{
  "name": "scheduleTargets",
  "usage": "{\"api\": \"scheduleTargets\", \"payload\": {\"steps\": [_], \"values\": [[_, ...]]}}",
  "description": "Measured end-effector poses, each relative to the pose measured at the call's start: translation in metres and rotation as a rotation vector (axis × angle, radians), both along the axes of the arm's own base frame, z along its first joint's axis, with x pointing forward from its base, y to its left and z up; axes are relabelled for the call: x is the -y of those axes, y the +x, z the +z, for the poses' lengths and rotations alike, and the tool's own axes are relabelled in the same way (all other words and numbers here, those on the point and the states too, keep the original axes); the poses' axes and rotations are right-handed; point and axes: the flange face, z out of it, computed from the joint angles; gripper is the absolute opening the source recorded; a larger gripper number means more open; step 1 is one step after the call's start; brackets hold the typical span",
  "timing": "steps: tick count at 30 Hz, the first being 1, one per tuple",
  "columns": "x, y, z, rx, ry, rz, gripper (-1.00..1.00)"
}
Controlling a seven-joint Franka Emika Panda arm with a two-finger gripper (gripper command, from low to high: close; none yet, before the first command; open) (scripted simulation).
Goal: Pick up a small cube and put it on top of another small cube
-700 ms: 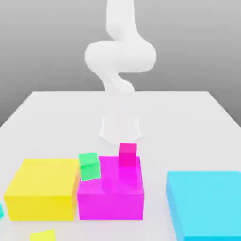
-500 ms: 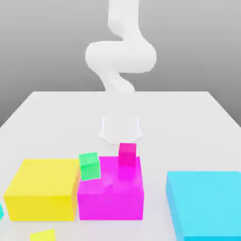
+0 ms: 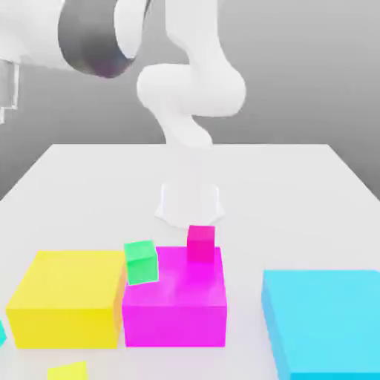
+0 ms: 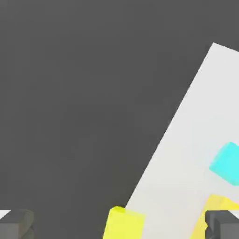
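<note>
Gripper (image 4: pixel 119 225) fingers apart; turquoise cube (image 3: pixel 1 333) cut off beside yellow block (image 3: pixel 67 297); yellow cube (image 3: pixel 67 372) partly cropped before block.

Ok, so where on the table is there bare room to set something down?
Bare table lies between the large magenta block and the large cyan block, and behind the blocks, around the robot's base. It's crowded where the large yellow block meets the magenta one, which carries the green and hot-pink cubes.

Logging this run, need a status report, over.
Gripper open, empty. Turquoise cube on table, not yet picked up. Pink cube uncovered, green cube nearby.
</note>
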Motion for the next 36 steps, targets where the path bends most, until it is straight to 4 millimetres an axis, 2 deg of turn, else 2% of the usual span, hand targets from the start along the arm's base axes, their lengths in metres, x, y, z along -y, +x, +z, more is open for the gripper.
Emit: {"api": "scheduleTargets", "payload": {"steps": [4,9,13,14,19,20,22,25,27,33,36], "values": [[0.035,-0.013,-0.072,-0.07,0.07,-0.185,0.0],[0.076,-0.047,-0.163,-0.154,0.15,-0.426,0.0],[0.082,-0.053,-0.225,-0.167,0.161,-0.466,0.0],[0.082,-0.054,-0.235,-0.168,0.162,-0.467,-1.0],[0.082,-0.054,-0.235,-0.166,0.161,-0.467,-1.0],[0.082,-0.054,-0.24,-0.166,0.161,-0.468,-1.0],[0.083,-0.054,-0.225,-0.166,0.162,-0.468,-1.0],[0.081,-0.053,-0.186,-0.166,0.162,-0.461,-1.0],[0.072,-0.043,-0.177,-0.171,0.15,-0.361,-1.0],[0.066,-0.033,-0.168,-0.224,0.073,0.007,-1.0],[0.038,-0.026,-0.148,-0.248,0.039,0.187,-1.0]]}}
